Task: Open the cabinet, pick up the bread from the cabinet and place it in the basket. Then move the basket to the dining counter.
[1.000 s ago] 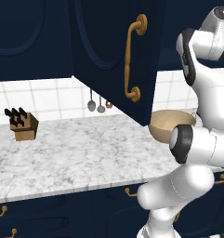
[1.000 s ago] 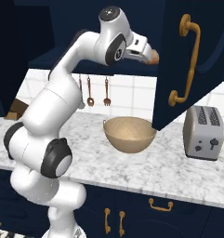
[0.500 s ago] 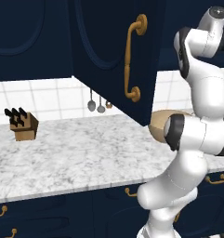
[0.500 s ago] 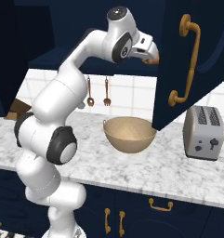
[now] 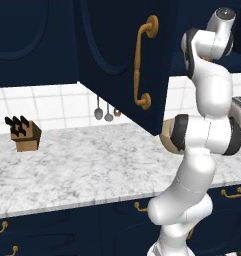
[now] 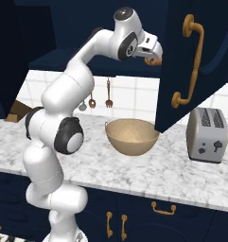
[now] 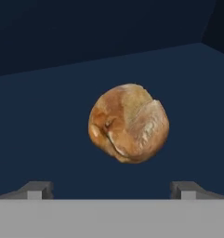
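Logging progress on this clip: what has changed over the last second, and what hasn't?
The arm straightened upward and pushed the gripper further into the open cabinet, toward the bread. Its jaws stay wide open, with nothing gripped yet. The basket, toaster and cabinet door have not moved.

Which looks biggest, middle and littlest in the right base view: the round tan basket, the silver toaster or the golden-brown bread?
1. The round tan basket looks biggest.
2. The silver toaster comes next, clearly narrower.
3. The golden-brown bread looks littlest, though the hand partly hides it inside the cabinet.
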{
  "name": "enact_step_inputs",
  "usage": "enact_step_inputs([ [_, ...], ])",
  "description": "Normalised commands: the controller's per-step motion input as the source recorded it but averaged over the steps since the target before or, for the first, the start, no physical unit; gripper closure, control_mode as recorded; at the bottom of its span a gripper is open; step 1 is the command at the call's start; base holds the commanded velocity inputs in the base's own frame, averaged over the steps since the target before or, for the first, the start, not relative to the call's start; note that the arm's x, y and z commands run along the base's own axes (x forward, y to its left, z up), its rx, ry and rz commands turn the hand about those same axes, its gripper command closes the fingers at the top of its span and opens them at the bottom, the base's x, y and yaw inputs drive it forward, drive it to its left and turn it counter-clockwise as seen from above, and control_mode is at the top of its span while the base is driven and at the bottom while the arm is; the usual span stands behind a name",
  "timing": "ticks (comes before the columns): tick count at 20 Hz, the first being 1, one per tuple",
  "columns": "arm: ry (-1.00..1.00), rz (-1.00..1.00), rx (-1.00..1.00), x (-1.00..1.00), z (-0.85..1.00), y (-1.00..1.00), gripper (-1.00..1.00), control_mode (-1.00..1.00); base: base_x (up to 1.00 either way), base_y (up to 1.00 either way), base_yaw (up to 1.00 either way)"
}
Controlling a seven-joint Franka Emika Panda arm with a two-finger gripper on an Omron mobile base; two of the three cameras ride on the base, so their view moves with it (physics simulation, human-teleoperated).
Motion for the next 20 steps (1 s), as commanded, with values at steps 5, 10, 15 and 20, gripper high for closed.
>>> enact_step_inputs([
  [5, 0.03, 0.00, 0.00, 0.32, -0.11, -0.26, -1.00, -1.00, 0.00, 0.00, 0.00],
  [10, 0.01, 0.00, 0.00, 0.31, -0.06, -0.22, -1.00, -1.00, 0.00, 0.00, 0.00],
  [15, 0.00, 0.00, 0.00, 0.42, -0.10, -0.07, -1.00, -1.00, 0.00, 0.00, 0.00],
  [20, 0.02, 0.00, 0.00, 0.38, -0.11, -0.12, -1.00, -1.00, 0.00, 0.00, 0.00],
])
